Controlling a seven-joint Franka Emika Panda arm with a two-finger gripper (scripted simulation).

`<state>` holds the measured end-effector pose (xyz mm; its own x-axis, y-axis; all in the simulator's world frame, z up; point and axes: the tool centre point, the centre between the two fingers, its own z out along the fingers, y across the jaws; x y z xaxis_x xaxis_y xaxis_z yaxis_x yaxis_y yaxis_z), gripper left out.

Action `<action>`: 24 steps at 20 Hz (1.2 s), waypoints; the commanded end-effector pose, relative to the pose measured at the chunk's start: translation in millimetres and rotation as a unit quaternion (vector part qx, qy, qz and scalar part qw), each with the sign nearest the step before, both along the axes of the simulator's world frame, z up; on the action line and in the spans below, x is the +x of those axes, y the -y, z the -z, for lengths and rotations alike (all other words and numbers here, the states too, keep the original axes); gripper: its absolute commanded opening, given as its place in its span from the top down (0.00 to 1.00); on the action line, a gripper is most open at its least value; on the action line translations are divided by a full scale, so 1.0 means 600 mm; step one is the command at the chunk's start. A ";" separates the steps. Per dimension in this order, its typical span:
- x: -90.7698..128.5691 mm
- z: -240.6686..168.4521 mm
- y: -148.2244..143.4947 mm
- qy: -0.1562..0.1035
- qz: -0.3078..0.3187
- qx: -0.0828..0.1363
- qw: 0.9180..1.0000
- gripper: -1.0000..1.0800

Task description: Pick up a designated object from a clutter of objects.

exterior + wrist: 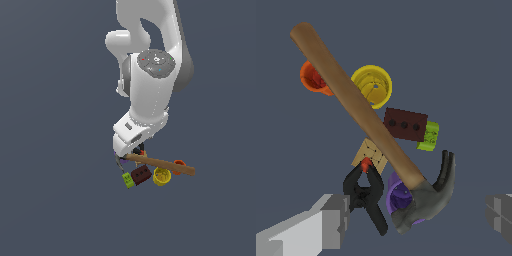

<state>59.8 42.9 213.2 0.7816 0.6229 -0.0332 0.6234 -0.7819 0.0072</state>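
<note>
While the arm hangs over a plain dark grey surface in the exterior view, the hammer [160, 163] lies across the clutter, handle toward 3 o'clock. Wrist view: gripper [416, 215] open, fingers [331, 217] flanking the hammer's head above the purple cup [398, 197].

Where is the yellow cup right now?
In the exterior view, the yellow cup sits just below the hammer handle, between the dark red brick and the orange cup.
</note>
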 end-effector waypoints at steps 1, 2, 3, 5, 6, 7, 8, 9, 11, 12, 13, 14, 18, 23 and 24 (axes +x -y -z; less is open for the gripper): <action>0.011 0.020 -0.013 0.001 -0.041 0.002 0.999 0.04; 0.015 0.028 -0.019 0.001 -0.057 0.002 0.998 0.04; 0.019 0.036 -0.024 0.002 -0.073 0.003 0.997 0.04; 0.027 0.052 -0.035 0.002 -0.105 0.005 0.994 0.04; 0.031 0.060 -0.041 0.003 -0.120 0.006 0.993 0.04; 0.034 0.067 -0.046 0.003 -0.134 0.007 0.991 0.04; 0.037 0.074 -0.050 0.003 -0.148 0.008 0.989 0.04; 0.039 0.080 -0.055 0.004 -0.160 0.008 0.987 0.04; 0.044 0.092 -0.063 0.004 -0.182 0.010 0.983 0.04; 0.046 0.098 -0.067 0.005 -0.192 0.011 0.981 0.04; 0.048 0.102 -0.070 0.005 -0.202 0.011 0.979 0.04; 0.049 0.107 -0.073 0.005 -0.210 0.012 0.978 0.04; 0.054 0.121 -0.083 0.006 -0.235 0.014 0.972 0.04; 0.056 0.128 -0.088 0.007 -0.249 0.015 0.968 0.04; 0.057 0.129 -0.089 0.007 -0.249 0.015 0.968 0.04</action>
